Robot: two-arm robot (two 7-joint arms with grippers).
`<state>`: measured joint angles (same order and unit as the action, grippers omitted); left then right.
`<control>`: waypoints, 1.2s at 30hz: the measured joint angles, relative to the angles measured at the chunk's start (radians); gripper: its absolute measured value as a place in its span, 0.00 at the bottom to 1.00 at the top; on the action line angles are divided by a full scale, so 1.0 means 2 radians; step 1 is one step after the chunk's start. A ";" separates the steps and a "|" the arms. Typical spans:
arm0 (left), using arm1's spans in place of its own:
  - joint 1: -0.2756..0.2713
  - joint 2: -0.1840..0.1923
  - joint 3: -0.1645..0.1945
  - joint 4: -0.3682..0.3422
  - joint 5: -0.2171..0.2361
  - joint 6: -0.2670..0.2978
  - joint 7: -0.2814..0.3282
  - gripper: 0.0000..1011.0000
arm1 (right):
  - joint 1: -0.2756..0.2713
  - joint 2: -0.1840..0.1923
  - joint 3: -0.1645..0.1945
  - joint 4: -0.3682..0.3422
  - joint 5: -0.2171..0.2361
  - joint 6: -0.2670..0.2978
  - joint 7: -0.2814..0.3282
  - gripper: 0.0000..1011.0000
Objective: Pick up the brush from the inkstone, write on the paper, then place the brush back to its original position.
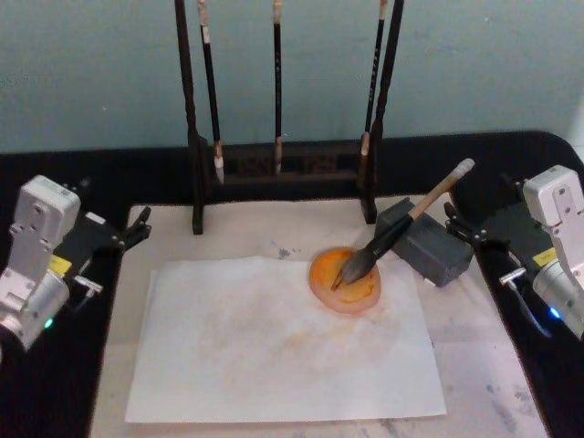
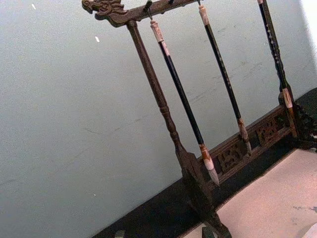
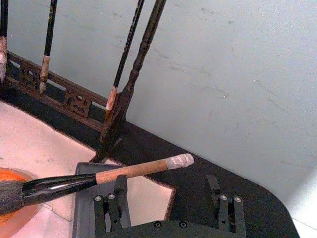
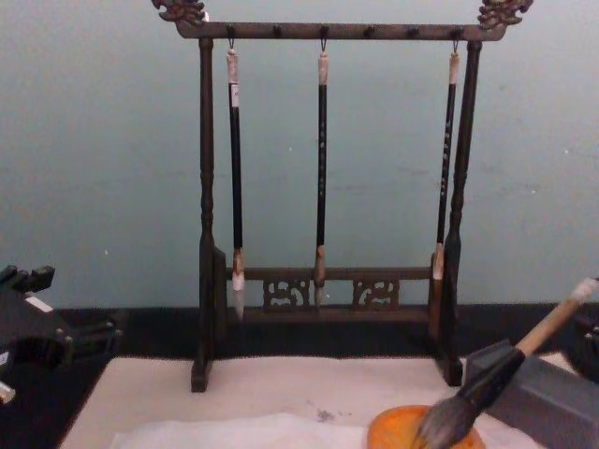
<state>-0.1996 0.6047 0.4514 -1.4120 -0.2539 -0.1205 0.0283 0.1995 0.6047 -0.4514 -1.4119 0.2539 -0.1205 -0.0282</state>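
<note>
Brush (image 1: 401, 228) on the mat's right side, held by nothing: bristles down in the orange dish (image 1: 321, 285), handle propped on the grey block (image 1: 438, 255), likely the inkstone. Flanked by two idle arms. Left gripper (image 1: 141, 228) parked off the mat's far-left corner, fingers apart, carrying nothing. Right gripper (image 3: 166, 191) just right of the block, spread wide, empty, near the handle's pale end.

Now the hazards, working outward. Nearest, the paper (image 1: 274, 356): thin, a little crinkled, lying loose on the felt mat (image 1: 493, 383), so liable to drag or bunch under a wet, heavy stroke. Next, that dish, apparently perched on the sheet's far-right corner: easy to tip or skid with any sideways levering on the lift, and then ink over everything. Then the block: only a prop, so easy to shove, or to lose the handle off, with a clumsy close. Farthest back, the rack (image 1: 278, 173) with its three thin brushes (image 4: 321, 159): worth a wide berth on any high swing.

As for heading: long axis on a diagonal, tilted, not flat. Bristles low, pointing near-left into the dish; whitish tip high, aimed far-right toward the right arm.
</note>
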 joint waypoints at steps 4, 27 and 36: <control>0.000 0.000 0.000 0.000 0.000 0.000 0.000 1.00 | 0.000 0.000 0.000 0.000 0.000 0.000 0.000 0.99; 0.000 0.000 0.000 0.000 0.000 0.000 0.000 1.00 | 0.000 0.000 0.000 0.000 0.000 0.000 0.000 0.99; 0.000 0.000 0.000 0.000 0.000 0.000 0.000 1.00 | 0.000 0.000 0.000 0.000 0.000 0.000 0.000 0.99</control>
<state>-0.1995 0.6047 0.4514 -1.4119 -0.2539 -0.1205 0.0283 0.1995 0.6047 -0.4514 -1.4119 0.2539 -0.1205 -0.0283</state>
